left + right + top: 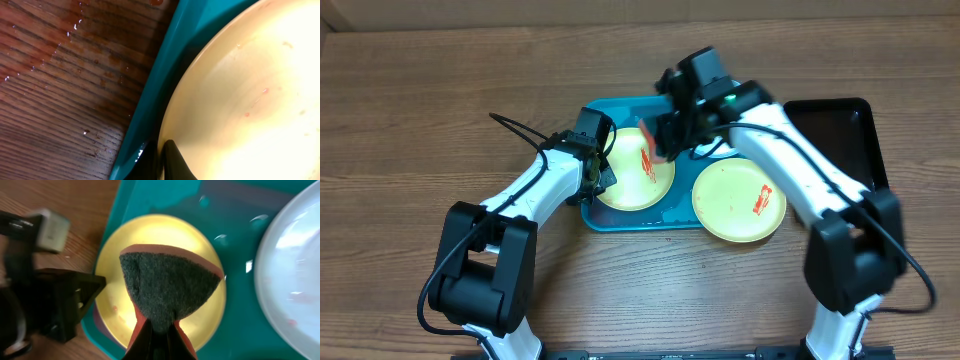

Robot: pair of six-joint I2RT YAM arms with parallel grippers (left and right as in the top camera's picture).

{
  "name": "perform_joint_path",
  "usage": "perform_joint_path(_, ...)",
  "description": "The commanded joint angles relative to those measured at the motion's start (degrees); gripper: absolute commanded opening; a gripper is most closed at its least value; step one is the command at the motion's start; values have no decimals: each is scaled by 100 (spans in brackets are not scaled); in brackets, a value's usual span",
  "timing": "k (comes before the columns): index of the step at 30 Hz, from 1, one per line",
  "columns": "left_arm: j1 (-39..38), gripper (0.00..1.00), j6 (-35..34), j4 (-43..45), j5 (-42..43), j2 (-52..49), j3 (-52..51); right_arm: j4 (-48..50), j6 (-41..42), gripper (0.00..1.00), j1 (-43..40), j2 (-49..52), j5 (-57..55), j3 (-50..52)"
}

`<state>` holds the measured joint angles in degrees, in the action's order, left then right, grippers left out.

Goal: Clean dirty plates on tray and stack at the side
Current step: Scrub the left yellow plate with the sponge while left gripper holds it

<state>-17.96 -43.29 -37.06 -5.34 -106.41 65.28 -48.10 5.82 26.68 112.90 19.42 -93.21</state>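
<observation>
Right hand [159, 339] grasps an orange sponge with dark green scouring face [167, 290], just above the pale yellow round plastic plate [150, 230] in the teal-blue rectangular plastic tray [240, 325]. Left hand [596, 170] is clenched on that plate's rim. Recommended: sponge flat, firm pressure over red smears [647, 167].

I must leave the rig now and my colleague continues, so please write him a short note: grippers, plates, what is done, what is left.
Left gripper: shut, seems to pinch the rim of the first yellow plate in the tray.
Right gripper: shut on the sponge, over that plate.
Second yellow plate: over the tray's near right corner, red smear on it.
White plate: in the tray.
Done: nothing stacked yet.
Left: wipe the plates, stack them at the side.
</observation>
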Motion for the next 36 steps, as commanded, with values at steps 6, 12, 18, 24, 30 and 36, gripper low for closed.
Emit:
perform_joint_path(6,33,4,111,-59,-59,-111,-39,142,345,4,422,743,-769,55)
perform_joint_path(12,33,4,127,-59,-57,-111,-39,343,470,4,529,938,-1300,66)
perform_joint_path(18,33,4,273,-26,92,-111,-39,476,544,4,557,1346,-1237,66)
perform_joint_path(24,35,4,352,-11,203,-111,-39,616,584,4,564,1443,-179,61)
perform_joint_path(30,46,4,352,-2,203,-111,-39,754,691,4,719,1440,531,57)
perform_joint_path(36,52,4,396,-13,203,-111,-39,750,1226,4,658,1440,-284,50)
